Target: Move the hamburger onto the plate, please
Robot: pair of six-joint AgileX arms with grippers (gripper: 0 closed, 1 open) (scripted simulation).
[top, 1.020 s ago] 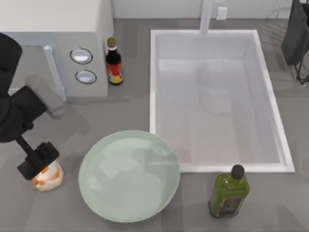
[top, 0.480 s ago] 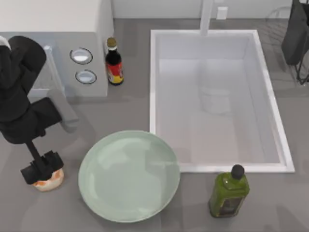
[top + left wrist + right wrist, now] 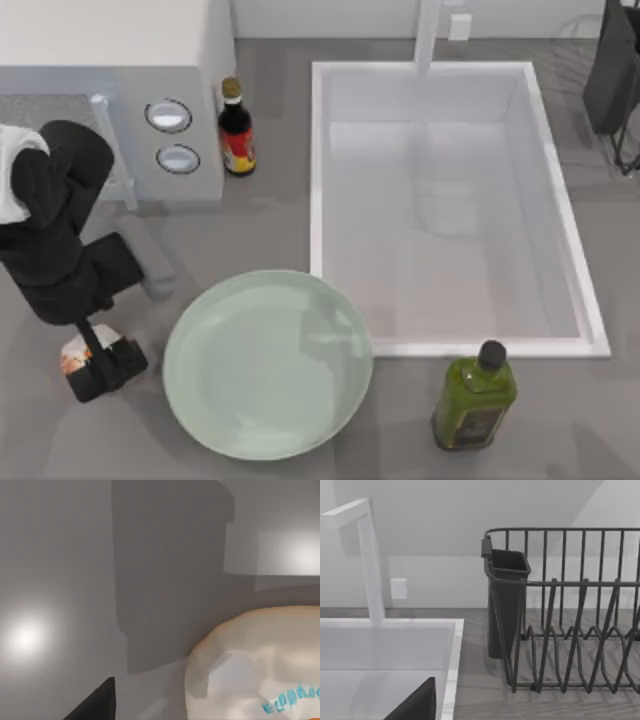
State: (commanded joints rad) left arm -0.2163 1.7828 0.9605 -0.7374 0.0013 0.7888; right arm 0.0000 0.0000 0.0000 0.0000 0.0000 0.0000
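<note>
Our left pincer sits on the hamburger; we cannot tell its grip. Next, lift toward the plate.

Bare table lies between the hamburger, under the left gripper, and the plate just to its right; nothing stands in that gap. The microwave and dark sauce bottle stand well behind. The green oil bottle stands beyond the plate's right edge, the sink behind it.
</note>
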